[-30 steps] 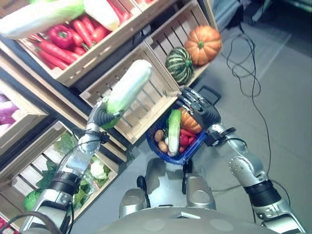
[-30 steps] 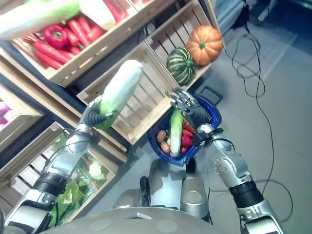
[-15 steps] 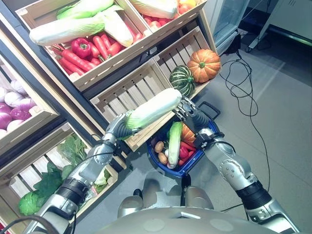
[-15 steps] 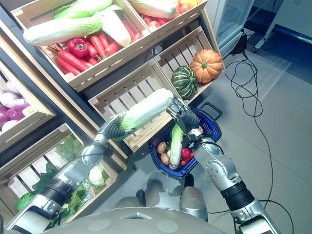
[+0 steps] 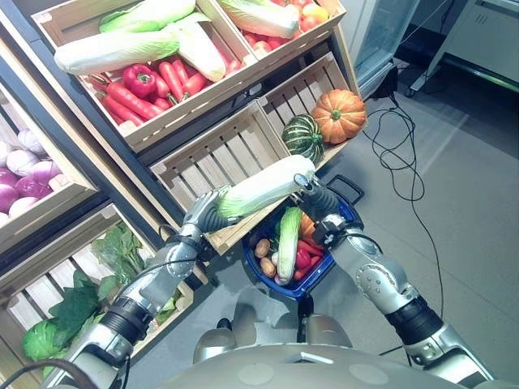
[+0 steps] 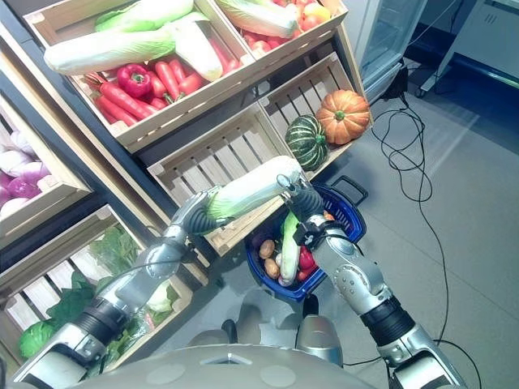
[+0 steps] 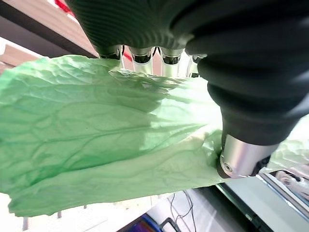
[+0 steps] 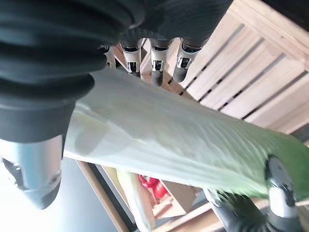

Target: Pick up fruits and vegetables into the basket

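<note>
We are holding a long napa cabbage (image 5: 263,186) lengthwise above the blue basket (image 5: 345,212), which is standing on the floor just in front of the wooden crates. Our left hand (image 5: 207,212) is gripping the leafy green end, its fingers (image 7: 140,54) curling over the leaves and its thumb pressing in from the other side. Our right hand (image 6: 296,197) is meeting the pale white end of the cabbage; in the right wrist view its fingers (image 8: 157,65) are reaching straight along the far side of the stalk with the thumb on the near side, so the hand is cupping the cabbage loosely rather than clamping it.

The basket is already carrying a second cabbage (image 5: 287,243) lying on its side, a few potatoes (image 5: 264,261), red peppers (image 5: 303,256) and something orange (image 5: 308,227) behind them. Its black handle (image 5: 347,185) is folding outward on the far rim.

Behind the basket, an empty slatted crate (image 5: 219,154) is sitting beside another crate holding a striped green squash (image 5: 304,136) and an orange pumpkin (image 5: 339,115), the two touching. On the upper shelf, more cabbages (image 5: 130,44) are lying across red peppers and chillies (image 5: 158,81). Purple and white onions (image 5: 24,166) are showing in the crate at our left, and leafy greens (image 5: 73,304) are filling the lowest crate.
</note>
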Controlling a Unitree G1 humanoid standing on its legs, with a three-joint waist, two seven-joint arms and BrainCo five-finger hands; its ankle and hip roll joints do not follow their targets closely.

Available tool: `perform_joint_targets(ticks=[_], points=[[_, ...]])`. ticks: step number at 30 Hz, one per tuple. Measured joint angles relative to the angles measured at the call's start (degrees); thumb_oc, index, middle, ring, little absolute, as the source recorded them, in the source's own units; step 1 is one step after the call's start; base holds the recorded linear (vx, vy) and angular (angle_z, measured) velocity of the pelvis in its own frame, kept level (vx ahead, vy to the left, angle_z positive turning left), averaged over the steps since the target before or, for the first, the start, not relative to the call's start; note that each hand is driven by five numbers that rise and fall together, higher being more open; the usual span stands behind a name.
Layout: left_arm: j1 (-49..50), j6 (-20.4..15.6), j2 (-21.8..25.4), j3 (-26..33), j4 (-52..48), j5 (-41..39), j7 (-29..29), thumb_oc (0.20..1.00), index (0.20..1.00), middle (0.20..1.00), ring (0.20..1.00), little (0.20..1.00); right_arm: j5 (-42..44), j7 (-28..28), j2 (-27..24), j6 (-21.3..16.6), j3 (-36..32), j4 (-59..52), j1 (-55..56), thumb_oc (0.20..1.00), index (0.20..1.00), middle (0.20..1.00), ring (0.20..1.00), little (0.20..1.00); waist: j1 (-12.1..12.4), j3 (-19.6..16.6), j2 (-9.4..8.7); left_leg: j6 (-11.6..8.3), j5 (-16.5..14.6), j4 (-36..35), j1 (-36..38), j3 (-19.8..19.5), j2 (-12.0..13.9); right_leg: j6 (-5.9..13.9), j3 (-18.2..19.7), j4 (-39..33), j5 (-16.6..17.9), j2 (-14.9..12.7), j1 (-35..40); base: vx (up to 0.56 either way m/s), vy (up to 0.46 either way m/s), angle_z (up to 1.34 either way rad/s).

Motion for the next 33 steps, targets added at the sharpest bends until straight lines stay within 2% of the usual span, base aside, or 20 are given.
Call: perform_joint_targets(ticks=[3, 16, 17, 18, 19, 25, 33], points=[[-0.56, 0.03, -0.02, -0.75, -0.15, 0.7, 0.56, 0.2, 0.2, 0.2, 0.2, 0.2, 1.04, -0.54, 1.32, 0.22, 0.73, 0.3, -0.42, 1.0, 1.0, 1.0, 1.0, 1.0, 0.25, -0.11, -0.17, -0.01, 0.01, -0.02, -0.05, -0.32, -0.02, 0.08, -0.22, -0.33, 0.07, -0.01, 0.22, -0.01, -0.004, 0.04], [-4.06, 2.81, 0.03, -2.76, -2.27, 6.79, 0.95, 0.2, 0.2, 0.2, 0.2, 0.2, 1.61, -2.72, 1.35, -0.08, 2.86, 2.32, -1.96, 1.0, 1.0, 1.0, 1.0, 1.0, 0.28, -0.16, -0.25, 0.01, 0.04, -0.07, 0.25, -0.99, -0.04, 0.08, -1.03, -0.59, 0.07, -0.2, 1.16, -0.01, 0.001, 0.03], [-4.37, 2.97, 0.04, -2.99, -2.27, 6.85, 0.8, 0.2, 0.2, 0.2, 0.2, 0.2, 1.63, -2.89, 1.35, -0.35, 2.87, 2.32, -1.96, 0.944, 0.944, 0.944, 0.944, 0.944, 0.28, -0.16, -0.25, 0.02, 0.04, -0.07, 0.25, -1.03, -0.04, 0.08, -1.06, -0.58, 0.07, -0.21, 1.18, 0.0, 0.0, 0.0], [-4.42, 3.0, 0.04, -3.03, -2.28, 6.99, 0.75, 0.2, 0.2, 0.2, 0.2, 0.2, 1.66, -3.0, 1.35, -0.53, 2.89, 2.33, -1.96, 0.708, 0.708, 0.708, 0.708, 0.708, 0.3, -0.17, -0.26, 0.02, 0.04, -0.07, 0.25, -1.05, -0.04, 0.08, -1.07, -0.59, 0.07, -0.22, 1.19, 0.0, 0.0, 0.0], [-4.55, 3.29, 0.06, -3.29, -2.31, 7.36, 0.2, 0.2, 0.2, 0.2, 0.2, 0.2, 1.67, -3.54, 1.41, -1.42, 2.97, 2.36, -1.96, 0.2, 0.2, 0.2, 0.2, 0.2, 0.29, -0.17, -0.26, 0.02, 0.05, -0.07, 0.24, -1.12, -0.05, 0.08, -1.13, -0.58, 0.07, -0.23, 1.22, 0.0, 0.0, 0.0], [-5.52, 3.76, 0.04, -4.33, -3.18, 8.86, -2.88, 0.2, 0.2, 0.2, 0.2, 0.2, 0.47, -5.42, 1.73, -5.48, 3.11, 4.07, -1.95, 0.2, 0.2, 0.2, 0.2, 0.2, 0.3, -0.43, -0.28, 0.05, 0.17, -0.12, 0.03, -1.32, -0.12, 0.08, -1.29, -0.59, 0.07, -0.31, 1.14, -0.02, 0.008, 0.01], [-6.37, 6.0, -0.19, -5.63, -4.19, 7.98, -2.84, 0.2, 0.2, 0.2, 0.2, 0.2, -7.75, -6.62, 1.28, -7.64, 3.01, 4.77, -1.92, 0.2, 0.2, 0.2, 0.2, 0.2, 0.09, -0.94, -0.11, 0.06, 0.2, -0.26, -0.05, -1.26, -0.09, 0.09, -1.27, -0.88, 0.08, -0.26, 1.04, 0.0, 0.0, 0.0]])
